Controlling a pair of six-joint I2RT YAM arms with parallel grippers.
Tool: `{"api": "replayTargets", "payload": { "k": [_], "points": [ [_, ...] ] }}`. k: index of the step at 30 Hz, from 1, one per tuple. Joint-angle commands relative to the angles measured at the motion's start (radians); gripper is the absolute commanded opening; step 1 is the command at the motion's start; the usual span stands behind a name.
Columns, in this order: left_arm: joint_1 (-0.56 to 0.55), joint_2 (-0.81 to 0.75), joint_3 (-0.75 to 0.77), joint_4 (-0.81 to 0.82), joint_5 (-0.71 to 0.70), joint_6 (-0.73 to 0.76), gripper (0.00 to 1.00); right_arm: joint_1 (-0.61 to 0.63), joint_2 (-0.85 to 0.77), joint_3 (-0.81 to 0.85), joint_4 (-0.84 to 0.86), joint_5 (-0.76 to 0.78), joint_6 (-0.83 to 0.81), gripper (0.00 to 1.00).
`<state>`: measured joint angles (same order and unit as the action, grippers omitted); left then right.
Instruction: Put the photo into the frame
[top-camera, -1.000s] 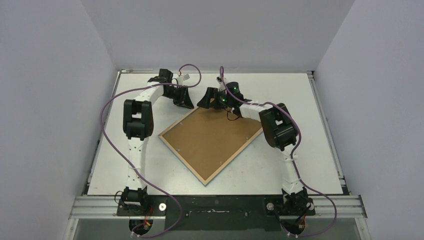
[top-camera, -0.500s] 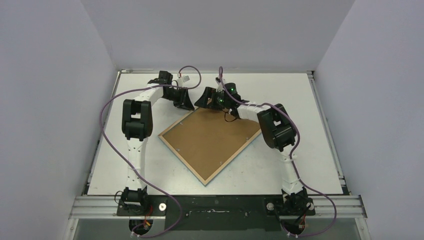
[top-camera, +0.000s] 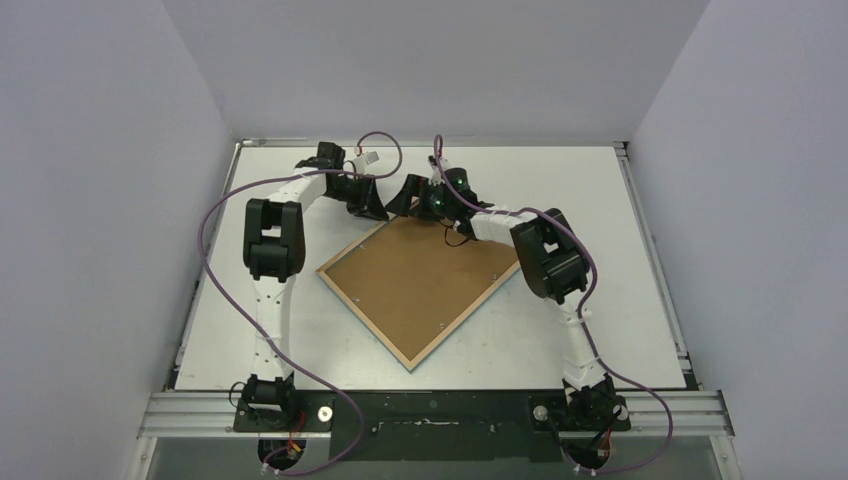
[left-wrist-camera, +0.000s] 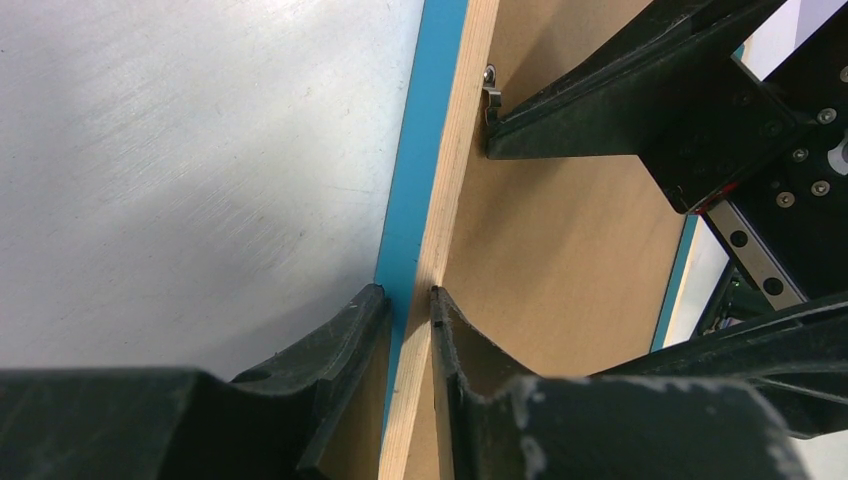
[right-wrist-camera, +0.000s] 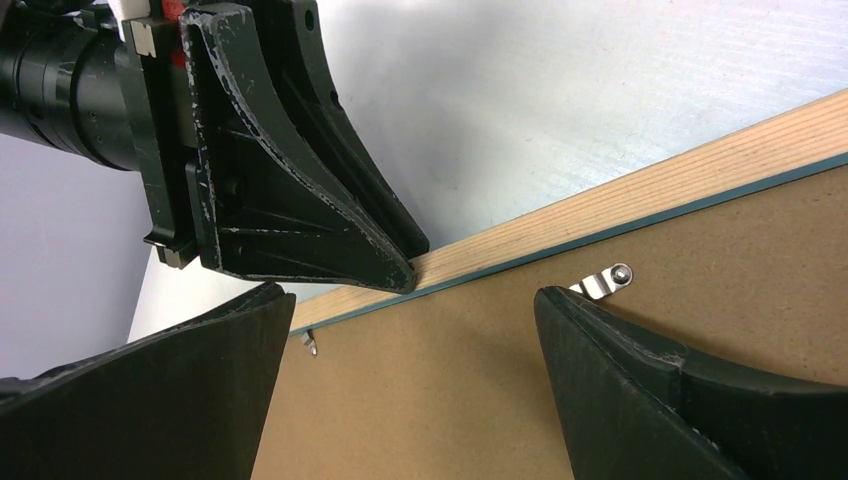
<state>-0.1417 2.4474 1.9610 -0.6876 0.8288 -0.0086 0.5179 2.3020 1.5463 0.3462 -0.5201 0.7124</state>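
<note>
Right arm (top-camera: 500, 218) farther left; left jaws on frame (left-wrist-camera: 455, 150) edge.

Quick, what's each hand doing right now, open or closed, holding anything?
Left hand: closed on the edge of the frame.
Right hand: open, holding nothing, over the backing board.

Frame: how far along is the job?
Done: the frame lies face down with the backing board seated in it. In hand: the left gripper pinches its far rim; the right gripper hangs open over the board by a clip. Left: the photo is out of view, so insertion can't be confirmed.
</note>
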Motion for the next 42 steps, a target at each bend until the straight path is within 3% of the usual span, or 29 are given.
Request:
{"api": "replayTargets", "payload": {
  "k": [1,5,9,12,16,24,31,36,42],
  "points": [
    [-0.006,-0.027,-0.030,-0.032,-0.030,0.016,0.18,-0.005,0.008,0.024,0.064,-0.025,-0.031,0.97],
    [-0.002,-0.031,-0.046,-0.032,-0.023,0.014,0.11,-0.016,-0.074,-0.021,0.088,-0.095,-0.052,0.98],
    [0.005,-0.043,-0.096,-0.023,-0.022,-0.017,0.06,-0.054,-0.254,-0.172,0.085,-0.081,-0.033,0.98],
    [0.010,-0.059,-0.143,0.001,-0.024,-0.028,0.05,-0.102,-0.423,-0.280,-0.103,0.017,-0.065,0.98],
    [0.018,-0.088,-0.196,0.044,-0.031,-0.041,0.05,-0.134,-0.632,-0.378,-0.458,0.284,-0.137,1.00],
    [0.037,-0.094,-0.208,0.066,-0.040,-0.057,0.04,-0.179,-0.951,-0.628,-0.734,0.540,-0.040,0.90],
    [0.039,-0.095,-0.202,0.072,-0.033,-0.065,0.04,-0.190,-1.026,-0.802,-0.695,0.575,0.087,0.90],
    [0.039,-0.095,-0.203,0.074,-0.030,-0.067,0.03,-0.189,-1.008,-0.885,-0.558,0.540,0.178,0.90],
    [0.037,-0.103,-0.224,0.070,-0.064,-0.057,0.01,-0.201,-0.962,-0.951,-0.277,0.437,0.251,0.90]
  ]
}}
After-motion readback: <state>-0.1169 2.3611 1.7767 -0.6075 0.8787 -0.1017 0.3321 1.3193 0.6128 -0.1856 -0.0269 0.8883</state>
